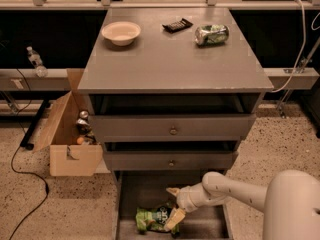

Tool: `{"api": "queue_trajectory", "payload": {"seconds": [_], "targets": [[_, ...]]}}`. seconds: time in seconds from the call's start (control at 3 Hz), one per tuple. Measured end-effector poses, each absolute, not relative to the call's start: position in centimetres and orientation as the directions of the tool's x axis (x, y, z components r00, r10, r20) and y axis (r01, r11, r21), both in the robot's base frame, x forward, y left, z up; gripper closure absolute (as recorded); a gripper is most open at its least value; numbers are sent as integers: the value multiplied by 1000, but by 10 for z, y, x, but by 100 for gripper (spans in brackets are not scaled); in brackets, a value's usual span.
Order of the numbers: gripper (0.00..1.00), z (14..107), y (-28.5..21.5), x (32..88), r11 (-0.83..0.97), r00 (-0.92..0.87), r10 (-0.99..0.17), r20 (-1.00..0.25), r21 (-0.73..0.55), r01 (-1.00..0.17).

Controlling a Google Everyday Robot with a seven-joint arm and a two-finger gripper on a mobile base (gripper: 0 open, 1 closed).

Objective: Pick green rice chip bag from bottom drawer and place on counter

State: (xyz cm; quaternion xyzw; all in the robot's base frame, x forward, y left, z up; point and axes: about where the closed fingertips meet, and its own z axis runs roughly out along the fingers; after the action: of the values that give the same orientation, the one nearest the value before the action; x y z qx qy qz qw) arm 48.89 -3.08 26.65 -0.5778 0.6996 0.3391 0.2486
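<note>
The green rice chip bag (152,218) lies wrinkled on the floor of the open bottom drawer (137,191), near its front left. My gripper (172,206) reaches down into the drawer from the right on a white arm, right at the bag's right end, with one finger (174,218) touching or overlapping the bag's right edge. The counter (170,59) is the grey cabinet top above.
On the counter stand a white bowl (121,32), a black remote-like object (177,25) and a green-and-silver can (212,34) lying on its side. Two knobbed drawers (172,130) are partly open above the bottom one. An open cardboard box (70,134) sits left of the cabinet.
</note>
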Motion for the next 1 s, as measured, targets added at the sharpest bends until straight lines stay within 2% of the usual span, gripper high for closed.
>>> {"api": "queue_trajectory", "payload": {"seconds": [0.33, 1.0], "targets": [[0, 238, -14, 491, 46, -152, -605, -781, 156, -987], [0, 196, -7, 502, 53, -111, -564, -818, 98, -994]]}}
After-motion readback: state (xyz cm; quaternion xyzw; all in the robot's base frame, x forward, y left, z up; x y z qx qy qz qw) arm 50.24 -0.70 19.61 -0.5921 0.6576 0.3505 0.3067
